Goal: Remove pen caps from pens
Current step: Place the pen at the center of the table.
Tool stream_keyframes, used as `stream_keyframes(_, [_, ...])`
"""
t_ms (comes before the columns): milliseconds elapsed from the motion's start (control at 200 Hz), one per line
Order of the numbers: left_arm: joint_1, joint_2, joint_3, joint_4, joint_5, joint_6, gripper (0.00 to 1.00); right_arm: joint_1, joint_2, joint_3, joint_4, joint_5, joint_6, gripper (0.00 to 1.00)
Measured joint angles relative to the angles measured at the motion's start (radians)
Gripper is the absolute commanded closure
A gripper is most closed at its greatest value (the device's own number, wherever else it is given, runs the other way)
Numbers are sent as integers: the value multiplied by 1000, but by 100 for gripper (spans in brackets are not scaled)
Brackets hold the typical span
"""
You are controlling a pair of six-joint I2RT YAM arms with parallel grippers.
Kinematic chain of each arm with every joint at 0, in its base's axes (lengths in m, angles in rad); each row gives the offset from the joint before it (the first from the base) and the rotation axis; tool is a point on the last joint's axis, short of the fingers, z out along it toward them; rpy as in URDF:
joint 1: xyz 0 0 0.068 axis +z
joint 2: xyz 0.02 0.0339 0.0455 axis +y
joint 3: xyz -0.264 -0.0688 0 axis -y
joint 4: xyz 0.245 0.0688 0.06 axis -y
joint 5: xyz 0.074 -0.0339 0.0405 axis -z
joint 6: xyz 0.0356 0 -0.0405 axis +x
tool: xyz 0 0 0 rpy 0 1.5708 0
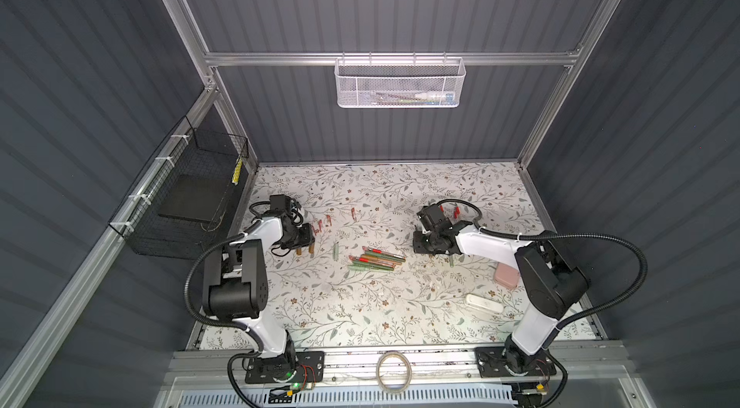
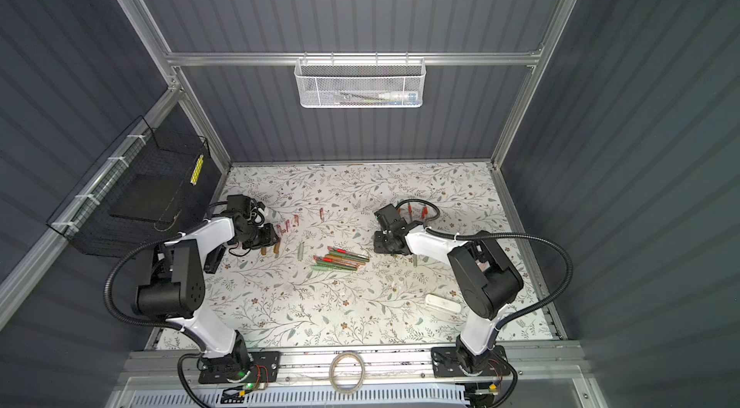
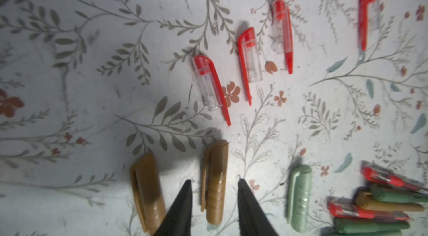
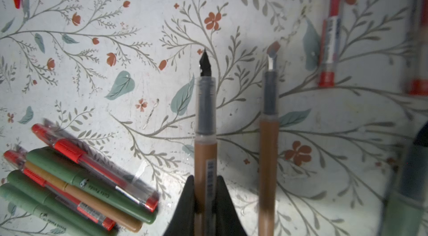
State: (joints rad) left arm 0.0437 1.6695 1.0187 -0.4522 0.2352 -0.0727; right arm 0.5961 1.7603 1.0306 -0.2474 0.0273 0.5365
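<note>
Brown cap (image 3: 216,158) lies free between my left gripper's (image 3: 215,180) parted jaws; right gripper (image 4: 205,178) clenches bared pen (image 4: 205,149); capped pens (image 4: 88,186) beside it remain.

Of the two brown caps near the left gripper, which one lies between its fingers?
The brown cap next to the pale-green cap; the other brown cap lies outside the open left gripper.

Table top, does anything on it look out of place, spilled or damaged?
Nothing looks spilled or broken. Only the pens in the middle look untidy, heaped across one another, while the loose red caps lie apart in a row.
</note>
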Motion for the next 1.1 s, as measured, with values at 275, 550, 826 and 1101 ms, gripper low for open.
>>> stream_keyframes(275, [0, -195, -62, 21, 8, 16, 33, 0, 82, 82, -50, 31, -21, 88])
stream_keyframes(550, [51, -395, -147, 78, 73, 34, 24, 0, 105, 91, -80, 70, -27, 80])
stream_keyframes(826, [148, -411, -159, 109, 144, 5, 22, 0, 107, 97, -83, 78, -29, 72])
stream_keyframes(1101, [170, -415, -168, 117, 178, -5, 6, 7, 60, 97, -107, 73, -46, 68])
